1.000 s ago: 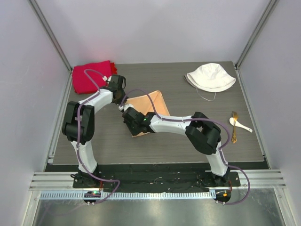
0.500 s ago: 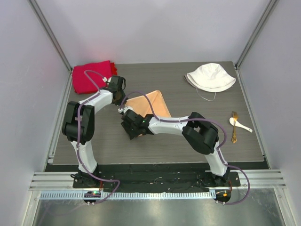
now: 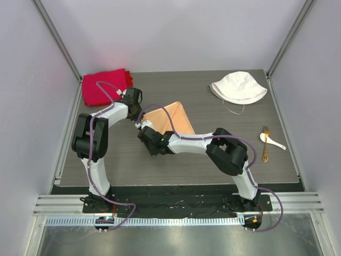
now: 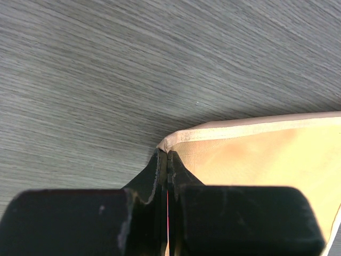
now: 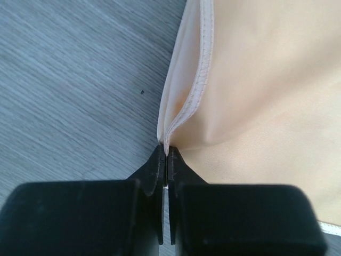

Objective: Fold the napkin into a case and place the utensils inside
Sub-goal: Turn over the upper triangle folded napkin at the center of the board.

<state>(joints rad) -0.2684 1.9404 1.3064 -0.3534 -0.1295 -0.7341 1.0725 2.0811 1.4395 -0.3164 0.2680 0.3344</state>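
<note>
Currently the fold is in hand: left gripper (image 4: 166, 156) and right gripper (image 5: 166, 151) each pinch a hem of the napkin (image 3: 171, 116). Next, both should carry the cloth across evenly. Utensils (image 3: 272, 141) lie side by side.

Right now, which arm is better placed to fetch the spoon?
Right. The spoon lies by the fork on that arm's side; the left gripper and right gripper both pinch the napkin, so release first.

Grey table (image 3: 214, 173); on it napkin (image 3: 173, 118), red cloth (image 3: 103, 86), white hat (image 3: 238, 86), spoon (image 3: 273, 141), fork (image 3: 265, 145).
</note>
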